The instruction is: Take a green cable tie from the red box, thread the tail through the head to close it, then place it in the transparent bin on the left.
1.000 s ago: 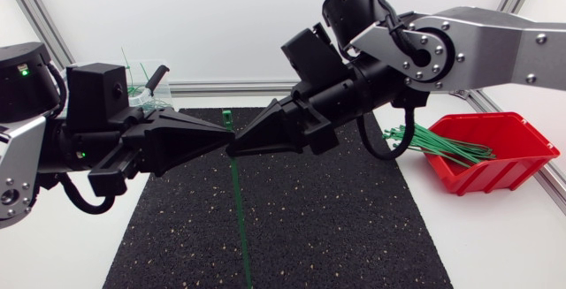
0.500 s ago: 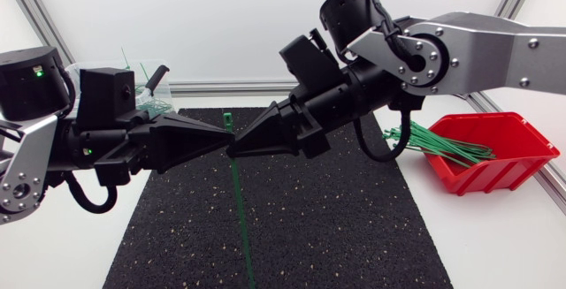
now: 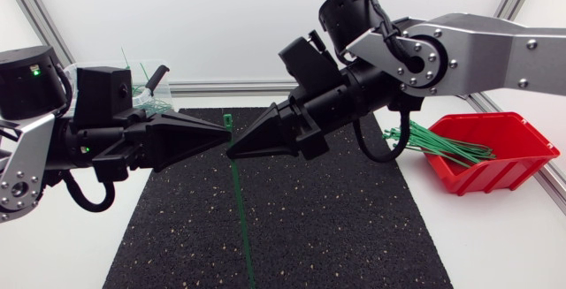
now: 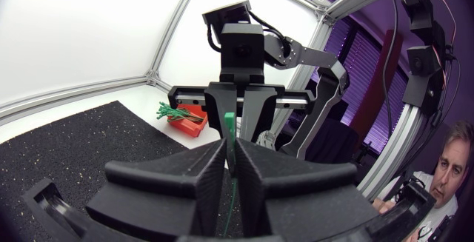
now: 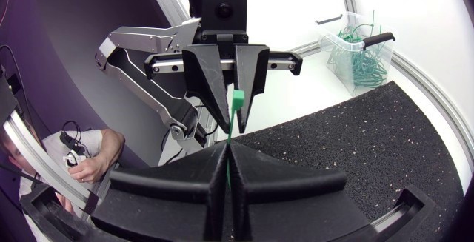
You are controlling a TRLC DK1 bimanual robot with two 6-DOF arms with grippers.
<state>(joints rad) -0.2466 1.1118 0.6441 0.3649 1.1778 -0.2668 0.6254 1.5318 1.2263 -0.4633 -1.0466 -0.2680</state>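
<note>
The left arm [image 3: 106,143] and the right arm [image 3: 460,46] meet tip to tip above the black mat [image 3: 354,227]. Each has its jaws clamped on the same green cable tie [image 3: 237,192], whose head stands above the tips while its tail trails down over the mat. On the table [image 3: 495,245] at the right, the red box [image 3: 495,176] holds a bundle of green ties [image 3: 438,146] that pokes past its rim. The transparent bin [image 5: 333,42] behind the left arm holds a few loose ties [image 5: 363,61].

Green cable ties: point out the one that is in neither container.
The cable tie pinched by both the left gripper and right gripper above the black mat; the rest lie bunched in the red box or the transparent bin.
</note>
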